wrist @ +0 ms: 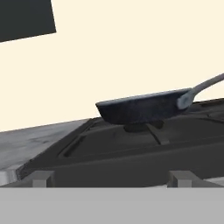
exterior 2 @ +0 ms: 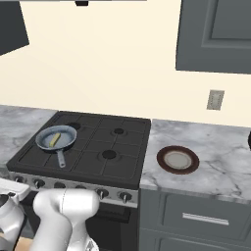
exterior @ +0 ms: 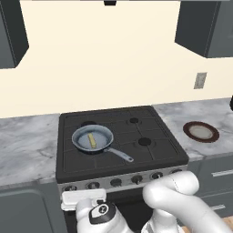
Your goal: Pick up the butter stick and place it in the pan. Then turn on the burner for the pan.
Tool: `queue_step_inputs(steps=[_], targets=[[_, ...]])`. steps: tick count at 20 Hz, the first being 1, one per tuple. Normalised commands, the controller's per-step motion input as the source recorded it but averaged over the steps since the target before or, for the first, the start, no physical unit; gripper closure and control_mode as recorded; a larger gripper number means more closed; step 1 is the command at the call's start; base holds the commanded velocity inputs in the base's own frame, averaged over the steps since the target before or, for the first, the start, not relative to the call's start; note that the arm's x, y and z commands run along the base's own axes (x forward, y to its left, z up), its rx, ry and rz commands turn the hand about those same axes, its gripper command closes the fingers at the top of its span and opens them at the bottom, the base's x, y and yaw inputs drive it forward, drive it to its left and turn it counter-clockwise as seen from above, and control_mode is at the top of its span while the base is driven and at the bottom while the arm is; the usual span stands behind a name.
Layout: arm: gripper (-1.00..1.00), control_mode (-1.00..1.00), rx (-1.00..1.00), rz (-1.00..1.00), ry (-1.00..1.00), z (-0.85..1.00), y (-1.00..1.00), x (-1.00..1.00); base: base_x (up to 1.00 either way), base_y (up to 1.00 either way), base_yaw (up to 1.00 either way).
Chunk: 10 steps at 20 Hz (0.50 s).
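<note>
Presently, butter stick (exterior: 92, 140) lies inside the pan (exterior: 80, 140) on the stove (exterior: 150, 157); no legible markings. Gripper (exterior: 84, 200) low before the knobs, jaws apart.

pan (exterior: 92, 139) on left burners, right burners (exterior: 144, 141) unobstructed

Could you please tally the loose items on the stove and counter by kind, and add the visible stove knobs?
Pan: 1
Butter stick, lying in the pan: 1
Plate on the right counter: 1
Knobs along the stove front, counted in the right base view: 6
Total: 9
</note>
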Motion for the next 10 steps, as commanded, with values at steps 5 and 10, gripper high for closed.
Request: queue_step_inputs(steps=[5, 10], targets=[[-1.0, -1.0, 0.0, 0.0, 0.0, -0.32, 0.02, 0.0, 0.0, 0.0, 0.0], [-1.0, -1.0, 0.0, 0.0, -0.01, -0.27, 0.01, 0.0, 0.0, 0.0, 0.0]])
